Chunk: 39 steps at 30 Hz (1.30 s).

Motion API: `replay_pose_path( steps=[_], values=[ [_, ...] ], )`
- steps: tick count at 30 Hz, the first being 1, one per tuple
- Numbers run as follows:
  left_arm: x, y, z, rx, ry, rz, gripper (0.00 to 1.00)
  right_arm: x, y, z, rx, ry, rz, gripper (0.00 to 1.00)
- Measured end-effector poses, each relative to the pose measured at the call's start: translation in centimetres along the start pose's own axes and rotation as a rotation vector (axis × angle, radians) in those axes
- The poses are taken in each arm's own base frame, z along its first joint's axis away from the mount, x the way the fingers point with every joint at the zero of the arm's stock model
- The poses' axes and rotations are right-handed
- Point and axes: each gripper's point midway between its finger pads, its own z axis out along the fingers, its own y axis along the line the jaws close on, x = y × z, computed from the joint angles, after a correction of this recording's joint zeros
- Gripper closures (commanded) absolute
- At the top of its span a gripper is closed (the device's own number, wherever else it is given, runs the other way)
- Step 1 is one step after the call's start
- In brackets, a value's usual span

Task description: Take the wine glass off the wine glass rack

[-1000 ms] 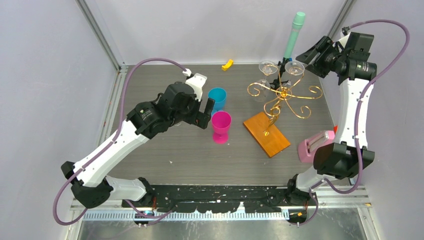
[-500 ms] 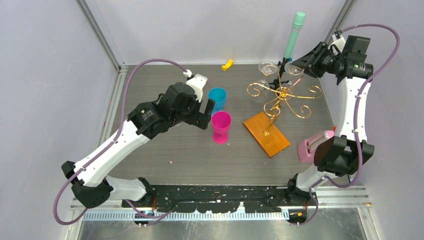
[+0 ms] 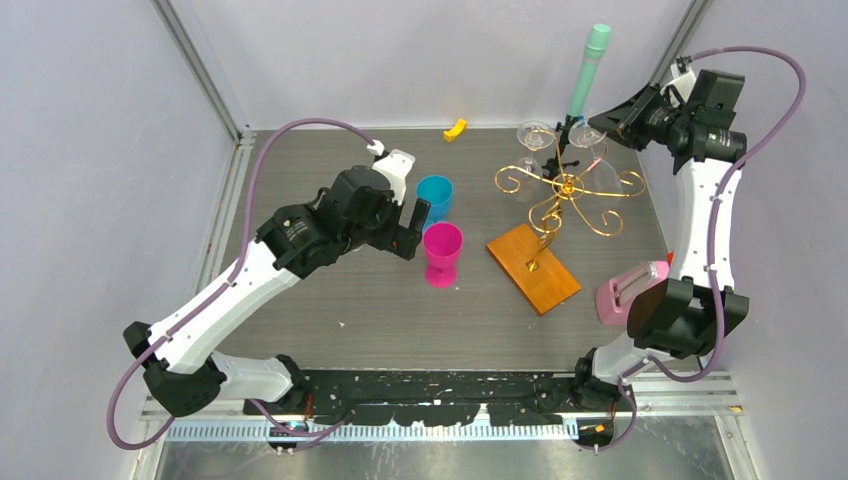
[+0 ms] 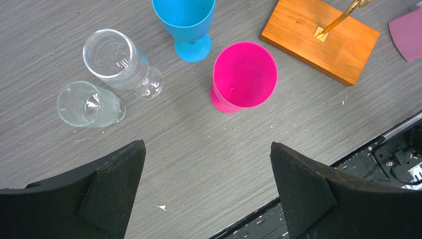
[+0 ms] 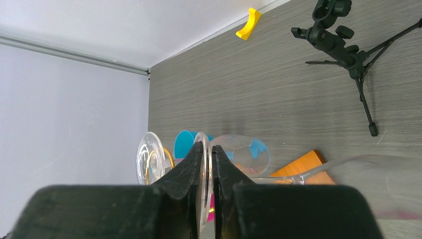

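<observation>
Now at the grasp step: R gripper [image 5: 207, 169] is pinched narrow on the foot of the wine glass [image 5: 244, 154], which sits up on the wine glass rack [image 3: 568, 190], far right. Next, ease it off the curl w/o knocking the neighbour glass [image 3: 535, 135]. L gripper [image 4: 206, 164] is wide open and empty above the pink cup [image 4: 244, 74].

My left arm [image 3: 228, 292] and right arm [image 3: 702, 215] wear smooth white shells between chunky black joint housings [image 3: 305, 232], each trailed by a looping purple cable [image 3: 300, 124], and my left claw [image 4: 206, 194] and right claw [image 5: 207, 159] carry blunt, matte black, wedge-shaped fingers [image 4: 107, 191].
</observation>
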Motion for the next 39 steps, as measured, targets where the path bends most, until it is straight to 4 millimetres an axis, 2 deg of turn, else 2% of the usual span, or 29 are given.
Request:
replay_pose_path(
  steps=[11,20,25,33,39],
  values=[
    [0.1,0.0,0.0,-0.001,0.001,0.001,0.0,-0.2,0.3,0.1,-0.028,-0.059,0.103,1.0],
    [0.1,0.0,0.0,-0.001,0.001,0.001,0.0,-1.8,3.1,-3.1,-0.034,-0.201,0.107,1.0],
    [0.0,0.0,-0.1,0.0,-0.003,0.0,0.0,-2.2,3.2,-4.1,-0.002,-0.245,0.111,1.0],
    [-0.1,0.1,-0.4,0.002,-0.01,-0.002,0.0,-1.6,2.2,-3.7,0.03,-0.239,0.155,1.0],
    [-0.1,0.1,-0.4,0.003,-0.01,-0.001,0.0,-0.5,2.8,-3.6,-0.032,-0.214,0.219,1.0]
  ],
)
